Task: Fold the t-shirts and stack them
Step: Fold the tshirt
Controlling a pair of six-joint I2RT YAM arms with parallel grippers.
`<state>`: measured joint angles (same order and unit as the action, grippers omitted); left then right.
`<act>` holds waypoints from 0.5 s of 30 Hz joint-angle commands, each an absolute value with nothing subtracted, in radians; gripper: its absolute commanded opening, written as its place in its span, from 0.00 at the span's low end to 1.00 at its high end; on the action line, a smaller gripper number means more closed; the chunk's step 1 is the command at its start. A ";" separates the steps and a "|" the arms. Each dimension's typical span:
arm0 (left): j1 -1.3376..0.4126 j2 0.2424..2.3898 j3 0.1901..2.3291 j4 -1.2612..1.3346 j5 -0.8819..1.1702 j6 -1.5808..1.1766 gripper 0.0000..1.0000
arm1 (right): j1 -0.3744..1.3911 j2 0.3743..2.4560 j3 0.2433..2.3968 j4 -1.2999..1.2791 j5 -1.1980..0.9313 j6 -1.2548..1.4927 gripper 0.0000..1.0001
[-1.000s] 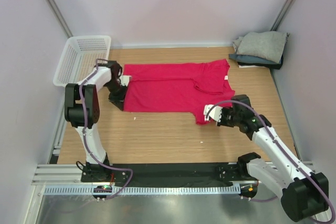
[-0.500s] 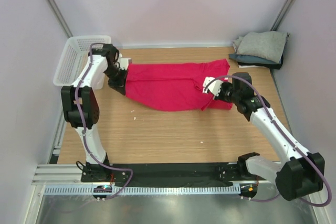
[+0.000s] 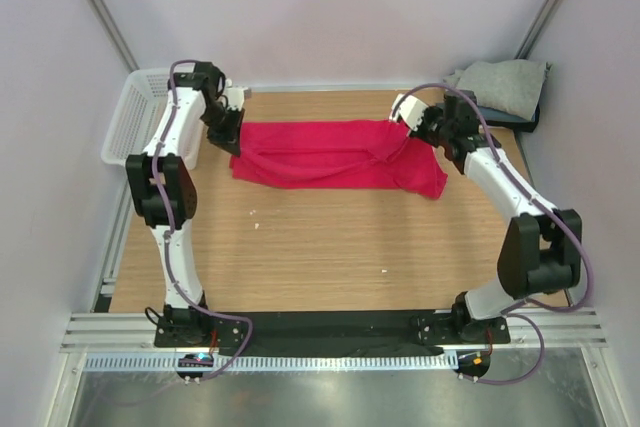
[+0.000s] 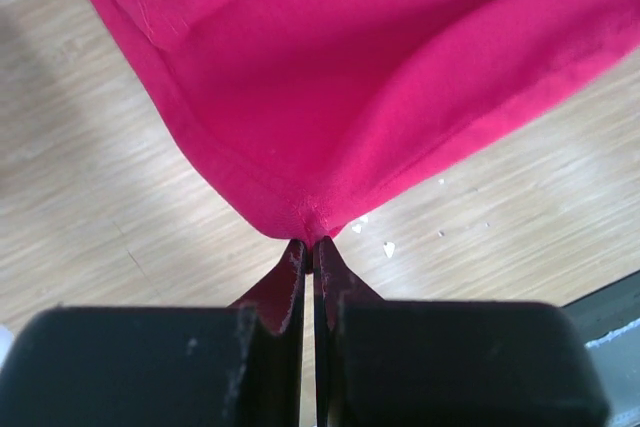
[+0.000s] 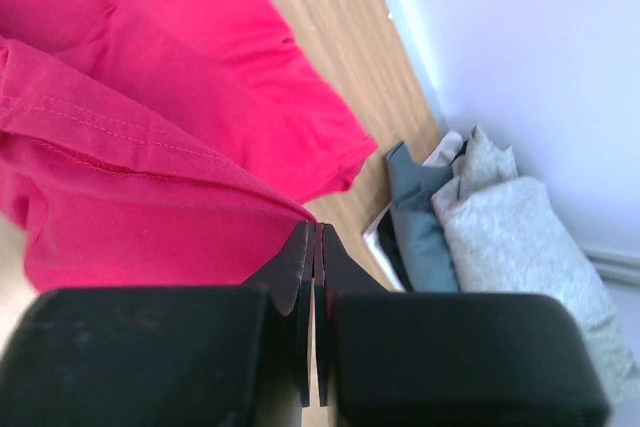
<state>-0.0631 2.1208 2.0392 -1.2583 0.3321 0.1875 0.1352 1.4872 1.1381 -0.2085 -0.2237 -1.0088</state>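
A crimson-pink t-shirt (image 3: 335, 154) lies across the far half of the table, doubled over lengthwise. My left gripper (image 3: 232, 137) is shut on its left corner; in the left wrist view the cloth (image 4: 380, 77) fans out from my pinched fingertips (image 4: 300, 265). My right gripper (image 3: 403, 130) is shut on the shirt's right edge, with the hem (image 5: 130, 147) running into the jaws. A stack of folded t-shirts, light grey (image 3: 500, 85) on top of dark blue-grey (image 5: 420, 212) and white, sits in the far right corner.
A white mesh basket (image 3: 135, 117) stands at the far left corner, just behind my left arm. Pale walls close in the table on three sides. Small white specks (image 4: 388, 247) lie on the wood.
Both grippers have carried the shirt's near edge away from me toward the far edge, folding the shirt over into a narrower band. The right arm has swung up toward the stack corner.
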 commanded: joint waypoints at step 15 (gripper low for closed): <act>-0.045 2.422 2.387 -1.174 0.192 0.130 0.00 | 0.133 2.097 1.686 -0.098 -0.226 -1.035 0.02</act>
<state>-0.0517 2.4344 2.3478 -1.2022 0.2363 0.1513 0.1333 2.0834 1.5951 -0.1291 -0.2340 -1.0214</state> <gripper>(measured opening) 0.009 0.029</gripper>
